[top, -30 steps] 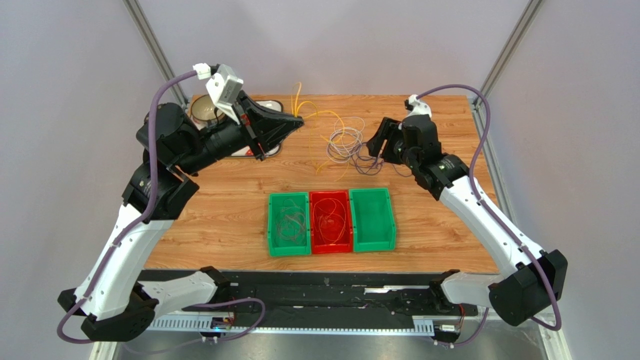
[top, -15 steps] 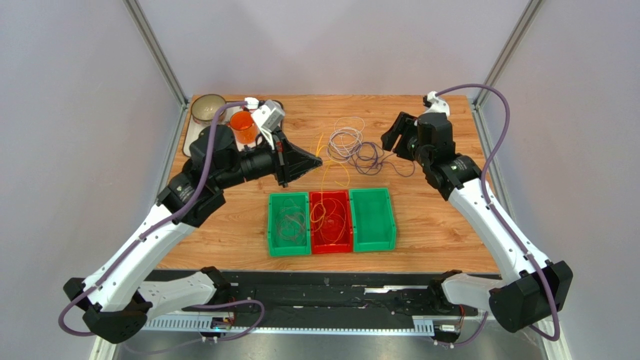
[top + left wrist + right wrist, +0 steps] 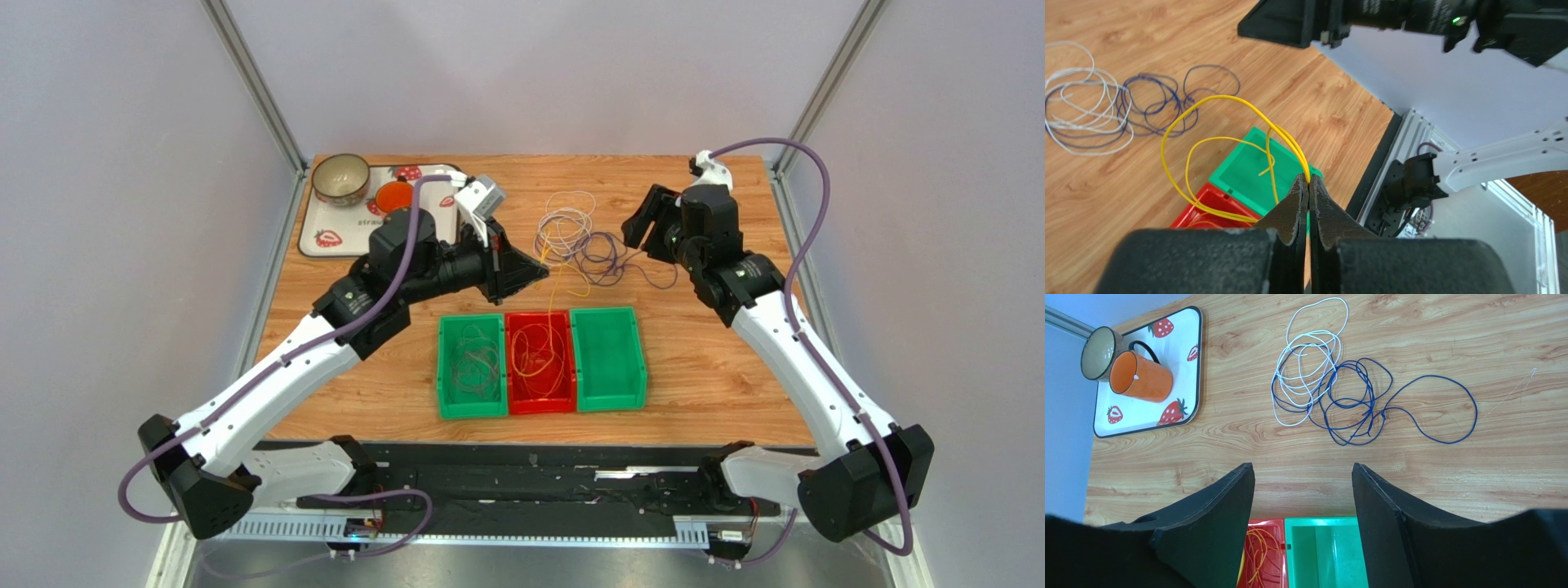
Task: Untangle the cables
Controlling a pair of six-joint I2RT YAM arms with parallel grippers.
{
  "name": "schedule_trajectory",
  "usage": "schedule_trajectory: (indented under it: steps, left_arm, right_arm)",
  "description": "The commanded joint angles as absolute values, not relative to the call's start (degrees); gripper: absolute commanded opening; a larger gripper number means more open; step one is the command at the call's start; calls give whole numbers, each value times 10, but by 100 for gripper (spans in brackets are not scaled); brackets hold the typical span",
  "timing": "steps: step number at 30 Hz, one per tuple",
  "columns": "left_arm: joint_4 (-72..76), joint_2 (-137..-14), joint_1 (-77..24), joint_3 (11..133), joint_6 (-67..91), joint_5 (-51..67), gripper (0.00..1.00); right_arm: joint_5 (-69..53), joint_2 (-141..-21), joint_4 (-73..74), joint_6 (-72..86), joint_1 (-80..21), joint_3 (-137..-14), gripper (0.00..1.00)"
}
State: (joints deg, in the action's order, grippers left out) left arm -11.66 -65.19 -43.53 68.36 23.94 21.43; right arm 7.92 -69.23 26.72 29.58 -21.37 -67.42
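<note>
Yellow cable (image 3: 1298, 156): hanging in loops from left gripper (image 3: 1309, 184), whose jaws are clamping it at their tips, trailing into red bin (image 3: 541, 407). White and blue cables (image 3: 1346, 410): lying tangled on table (image 3: 1475, 478). Right gripper (image 3: 1301, 471): hovering above them, jaws gaping, gripping nothing. Yellow cable's lower end is blending among the bin's strands.
</note>
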Motion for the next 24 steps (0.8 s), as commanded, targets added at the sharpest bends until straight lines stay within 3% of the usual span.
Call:
schedule_trajectory:
  steps: [1, 24]
  left_arm:
    - [-70, -661, -439, 652, 242, 192, 0]
    - [-164, -673, -442, 586, 281, 166, 0]
  right_arm:
    - [69, -693, 249, 283, -207, -667, 63]
    - [20, -718, 237, 285, -194, -662, 63]
